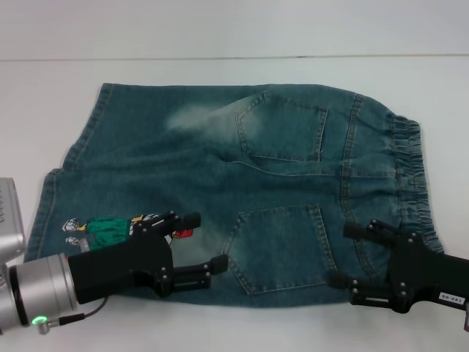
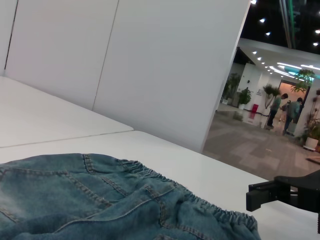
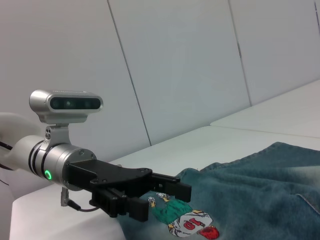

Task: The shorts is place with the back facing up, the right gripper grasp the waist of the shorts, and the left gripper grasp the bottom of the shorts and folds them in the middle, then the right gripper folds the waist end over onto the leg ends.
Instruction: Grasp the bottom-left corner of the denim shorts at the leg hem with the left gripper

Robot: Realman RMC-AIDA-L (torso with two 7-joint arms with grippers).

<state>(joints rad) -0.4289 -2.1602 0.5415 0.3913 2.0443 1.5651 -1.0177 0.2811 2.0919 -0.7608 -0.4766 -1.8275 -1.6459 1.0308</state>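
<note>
Blue denim shorts point(image 1: 220, 176) lie flat on the white table point(image 1: 220, 37), back pockets up. The elastic waist point(image 1: 410, 169) is at the right and the leg ends point(image 1: 66, 183) at the left. A cartoon patch point(image 1: 102, 229) marks the near leg. My left gripper point(image 1: 207, 240) is open over the near leg, beside the patch, its fingers pointing toward the waist. Over the near corner of the waist, my right gripper point(image 1: 342, 255) is open, with its fingers pointing toward the legs. The right wrist view shows the left gripper point(image 3: 160, 197) above the shorts point(image 3: 260, 185). Neither gripper holds cloth.
White wall panels point(image 1: 220, 15) rise behind the table's far edge. The table's white top runs on below the shorts. In the left wrist view, the shorts point(image 2: 100, 200) lie in front, and an open hall with people point(image 2: 280, 110) lies beyond the table.
</note>
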